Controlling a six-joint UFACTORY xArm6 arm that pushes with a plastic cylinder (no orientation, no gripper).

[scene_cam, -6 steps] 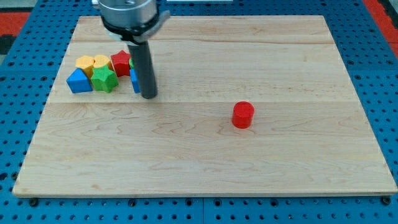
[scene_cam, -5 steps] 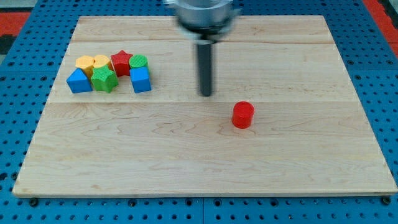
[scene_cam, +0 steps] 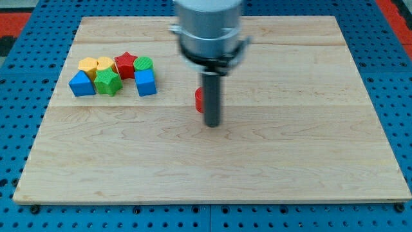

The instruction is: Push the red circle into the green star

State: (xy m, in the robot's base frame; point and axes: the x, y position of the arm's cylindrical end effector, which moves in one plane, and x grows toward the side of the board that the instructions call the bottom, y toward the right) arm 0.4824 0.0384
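The red circle [scene_cam: 199,99] lies near the board's middle, mostly hidden behind my rod; only its left edge shows. My tip [scene_cam: 212,124] rests just right of and below it, touching or nearly so. The green star [scene_cam: 107,82] sits in the cluster at the view's upper left, far to the left of the red circle.
The cluster also holds a blue triangle [scene_cam: 81,84], two yellow blocks [scene_cam: 88,65] [scene_cam: 105,64], a red star [scene_cam: 125,64], a green circle [scene_cam: 143,63] and a blue cube [scene_cam: 145,82]. All rest on the wooden board [scene_cam: 290,161].
The red circle has moved left and up, from the right of centre to the middle. My tip swung right, then moved level to beside the circle's right.
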